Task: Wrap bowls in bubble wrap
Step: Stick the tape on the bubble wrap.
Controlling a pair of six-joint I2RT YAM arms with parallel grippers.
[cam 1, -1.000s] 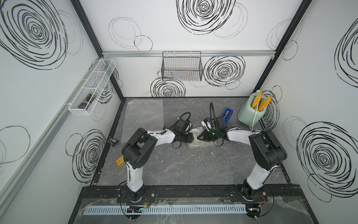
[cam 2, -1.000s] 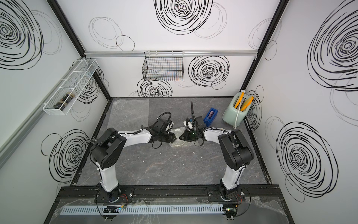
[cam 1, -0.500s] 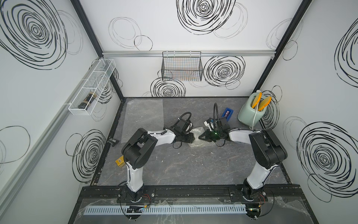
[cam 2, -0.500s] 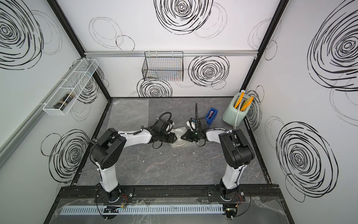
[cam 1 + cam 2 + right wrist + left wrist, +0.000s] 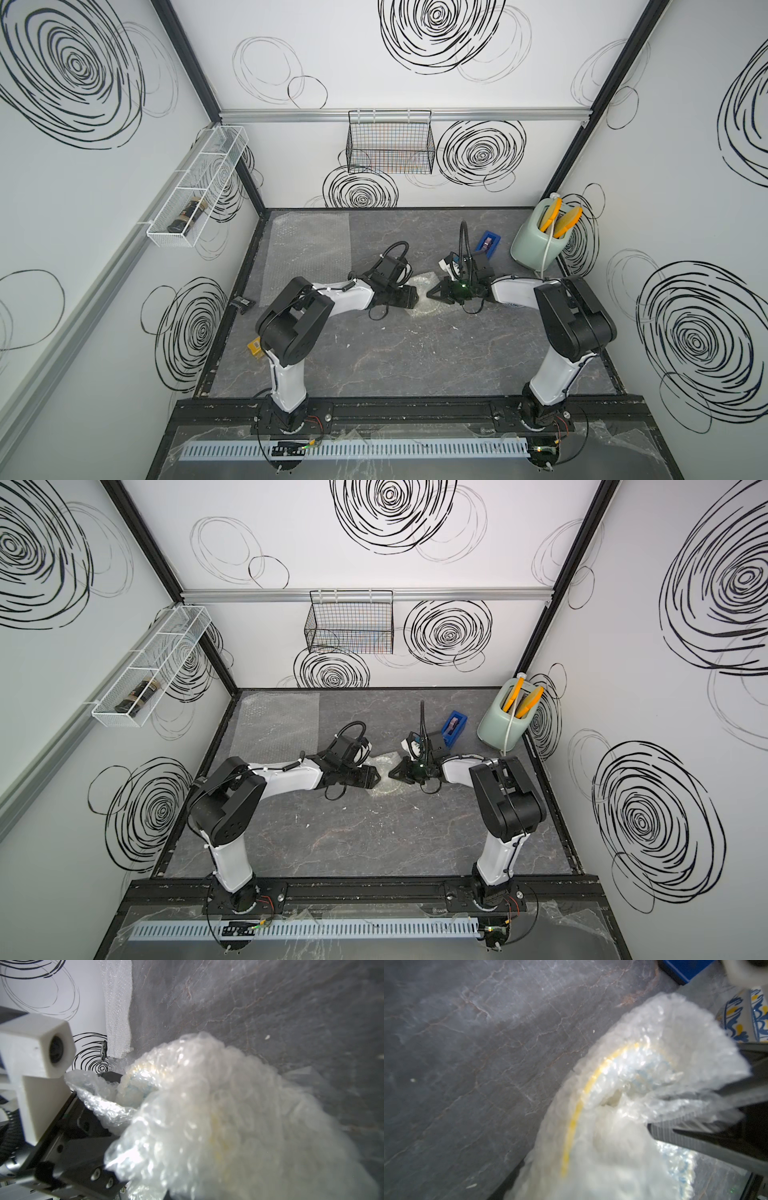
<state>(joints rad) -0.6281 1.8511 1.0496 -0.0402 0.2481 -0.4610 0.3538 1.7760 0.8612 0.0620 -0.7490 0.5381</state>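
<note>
Noted right wrist rolled since a second earlier. Found right gripper (image 5: 430, 294) clamped on bubble wrap (image 5: 421, 279) at frame centre. Could not tell left gripper (image 5: 414, 297) spread. Found cream bowl (image 5: 629, 1064) bundled inside; judged closure unfinished.

A: How do the arms stand?
B: The white-and-black left arm (image 5: 340, 296) and right arm (image 5: 515, 290) reach inward, forearms low. The black left gripper (image 5: 415, 297) and right gripper (image 5: 429, 294) face tip to tip, nearly meeting.
A: Fingers?
B: Right ones pressed together; can't tell how far the left ones are spread.
</note>
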